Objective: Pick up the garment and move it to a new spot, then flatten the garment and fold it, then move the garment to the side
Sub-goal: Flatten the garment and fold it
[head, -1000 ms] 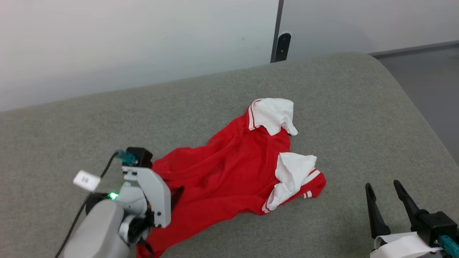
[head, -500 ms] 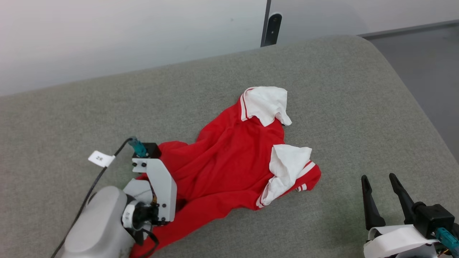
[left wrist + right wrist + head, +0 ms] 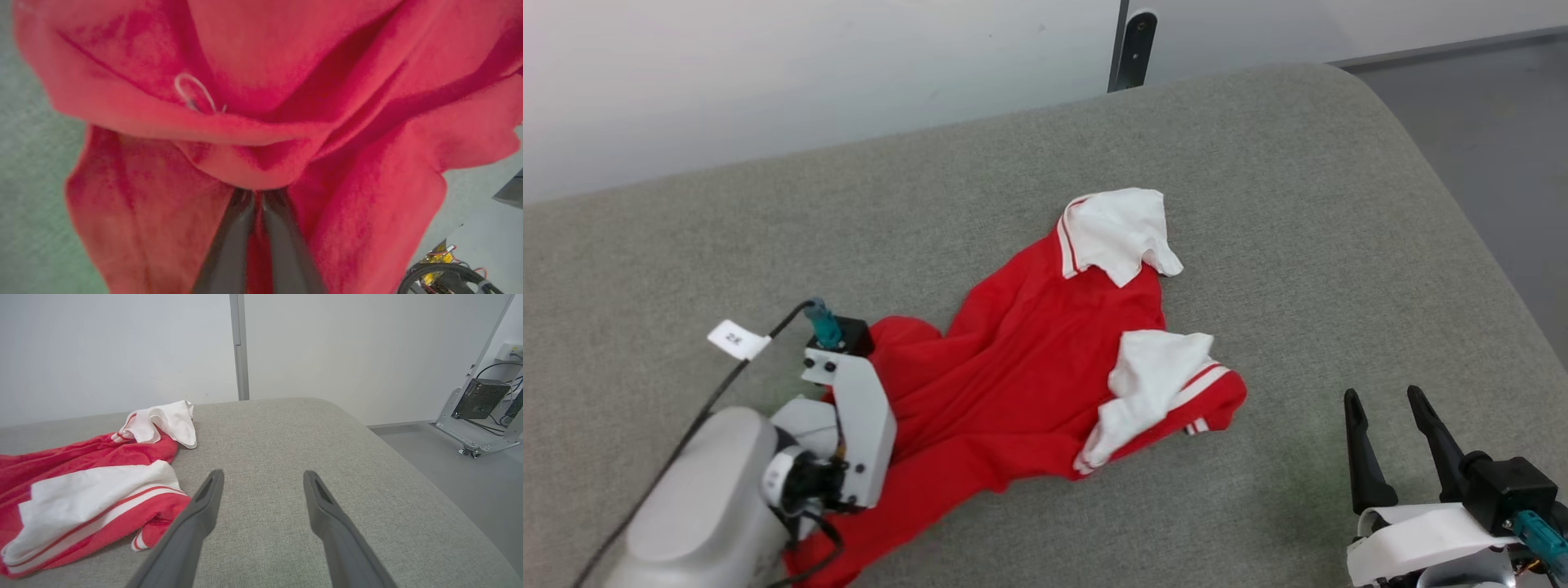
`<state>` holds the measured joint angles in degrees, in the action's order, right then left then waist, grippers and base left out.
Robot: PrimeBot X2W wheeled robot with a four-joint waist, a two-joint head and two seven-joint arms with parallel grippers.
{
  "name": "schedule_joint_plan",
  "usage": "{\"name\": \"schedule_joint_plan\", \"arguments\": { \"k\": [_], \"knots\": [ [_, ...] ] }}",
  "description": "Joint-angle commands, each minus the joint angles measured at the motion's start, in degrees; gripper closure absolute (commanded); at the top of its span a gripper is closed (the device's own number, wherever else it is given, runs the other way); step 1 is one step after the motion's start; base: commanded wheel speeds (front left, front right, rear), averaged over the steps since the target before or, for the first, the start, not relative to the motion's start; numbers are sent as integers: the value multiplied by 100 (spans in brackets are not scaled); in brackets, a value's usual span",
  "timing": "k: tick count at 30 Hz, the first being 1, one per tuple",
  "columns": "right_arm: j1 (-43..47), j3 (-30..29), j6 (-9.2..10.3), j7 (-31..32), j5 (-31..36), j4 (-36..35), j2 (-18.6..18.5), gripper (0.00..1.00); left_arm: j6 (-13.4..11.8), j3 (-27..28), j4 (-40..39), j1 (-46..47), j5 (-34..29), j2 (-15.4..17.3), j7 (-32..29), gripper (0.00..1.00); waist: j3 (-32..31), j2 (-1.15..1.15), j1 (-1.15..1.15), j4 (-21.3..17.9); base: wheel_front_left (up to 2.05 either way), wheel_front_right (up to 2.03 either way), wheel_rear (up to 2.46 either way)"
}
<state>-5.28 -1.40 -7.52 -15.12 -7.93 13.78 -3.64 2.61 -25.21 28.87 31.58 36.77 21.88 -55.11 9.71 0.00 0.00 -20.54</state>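
The garment (image 3: 1029,367), a bright red jersey with white sleeves (image 3: 1119,233) and striped trim, lies crumpled on the grey padded surface (image 3: 1258,204). Its lettering is hidden. My left gripper (image 3: 255,196) is shut on a bunched red fold at the garment's left end. In the head view the white wrist housing (image 3: 854,425) covers those fingers. My right gripper (image 3: 1384,404) stands open and holds nothing at the lower right, a short way right of the nearer sleeve (image 3: 90,498). The right wrist view shows it (image 3: 263,475) above bare grey cloth.
A pale wall with a dark vertical post (image 3: 1131,41) runs behind the surface. The surface's rounded right edge drops to a grey floor (image 3: 1503,122). A black box on a metal frame (image 3: 478,398) stands on the floor far to the right.
The head camera has shifted, so the whole scene sits higher and further left. My left arm has lowered slightly, and its gripper has closed on the garment's left end. The right gripper stays open.
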Motion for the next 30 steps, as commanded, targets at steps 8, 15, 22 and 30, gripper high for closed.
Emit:
{"name": "schedule_joint_plan", "arguments": {
  "k": [8,15,22,30],
  "knots": [
    [64,-69,6,-4,57,-15,0,0,150,-60,47,-152,-325,1037,-312,100,-42,0,0,3,0,0,0],
    [128,-99,6,-4,73,-32,-18,0,289,-54,-129,-170,-381,1579,-301,100,-84,0,0,16,0,0,0],
    [138,-72,6,-4,88,-40,-27,0,390,-164,-232,-29,-541,2016,-195,100,-94,0,0,21,0,0,0],
    [57,0,6,-4,72,-21,-20,0,461,-384,-194,371,-633,2049,115,100,-28,0,0,-33,0,0,0]
  ]
}}
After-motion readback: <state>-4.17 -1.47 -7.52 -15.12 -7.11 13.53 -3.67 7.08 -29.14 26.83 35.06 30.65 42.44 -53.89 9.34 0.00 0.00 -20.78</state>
